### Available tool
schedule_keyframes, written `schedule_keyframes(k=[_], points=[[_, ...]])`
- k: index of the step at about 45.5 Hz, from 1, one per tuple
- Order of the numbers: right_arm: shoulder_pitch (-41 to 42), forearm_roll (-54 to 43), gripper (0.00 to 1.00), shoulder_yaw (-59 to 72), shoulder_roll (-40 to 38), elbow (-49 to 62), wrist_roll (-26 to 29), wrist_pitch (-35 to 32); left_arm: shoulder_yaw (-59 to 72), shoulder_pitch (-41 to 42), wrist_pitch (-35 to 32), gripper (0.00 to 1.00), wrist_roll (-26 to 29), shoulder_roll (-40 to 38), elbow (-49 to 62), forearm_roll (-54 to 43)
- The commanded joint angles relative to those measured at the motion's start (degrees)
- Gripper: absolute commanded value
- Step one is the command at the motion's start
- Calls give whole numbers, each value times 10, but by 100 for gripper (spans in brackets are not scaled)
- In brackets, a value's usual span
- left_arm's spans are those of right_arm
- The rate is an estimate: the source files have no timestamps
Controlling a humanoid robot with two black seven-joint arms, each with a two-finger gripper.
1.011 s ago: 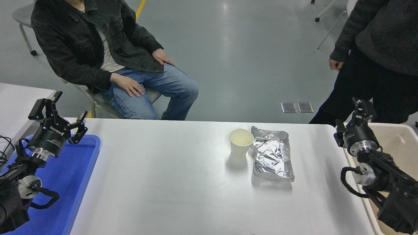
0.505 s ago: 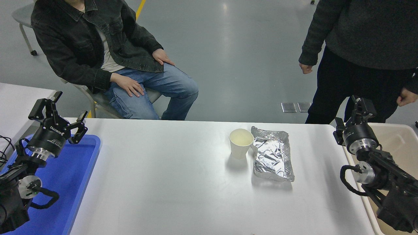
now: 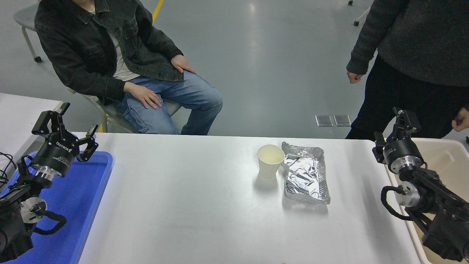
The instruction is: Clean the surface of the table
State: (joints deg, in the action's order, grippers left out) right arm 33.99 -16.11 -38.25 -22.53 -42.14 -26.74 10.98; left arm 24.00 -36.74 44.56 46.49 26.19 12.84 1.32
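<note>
The table surface (image 3: 190,205) is a wide white top that fills the lower picture. A pale paper cup (image 3: 270,160) stands upright on it, right of the middle. A crumpled silver foil tray (image 3: 306,173) lies flat against the cup's right side. My right gripper (image 3: 391,130) hangs open and holds nothing, over the table's far right corner, well right of the foil tray. My left gripper (image 3: 69,127) is parked open and holding nothing above the blue tray at the left.
A blue plastic tray (image 3: 93,194) lies along the table's left edge and a beige bin (image 3: 449,156) stands off its right edge. One person sits at the far left; another stands at the far right, behind my right gripper. A smaller white table (image 3: 18,110) is at the left.
My right gripper has crept slightly left, toward the table. The standing person stepped left further into view, then eased back right. Cup, foil tray and left arm have not moved.
</note>
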Motion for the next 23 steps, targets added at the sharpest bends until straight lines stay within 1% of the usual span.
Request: schedule_keyframes(k=[1, 12, 23], points=[[37, -6, 100, 130, -7, -21, -2, 4, 0, 0, 0, 100, 0, 0, 0, 0], [120, -54, 100, 267, -23, -94, -2, 42, 0, 0, 0, 100, 0, 0, 0, 0], [221, -59, 100, 425, -18, -140, -2, 74, 0, 0, 0, 100, 0, 0, 1, 0]])
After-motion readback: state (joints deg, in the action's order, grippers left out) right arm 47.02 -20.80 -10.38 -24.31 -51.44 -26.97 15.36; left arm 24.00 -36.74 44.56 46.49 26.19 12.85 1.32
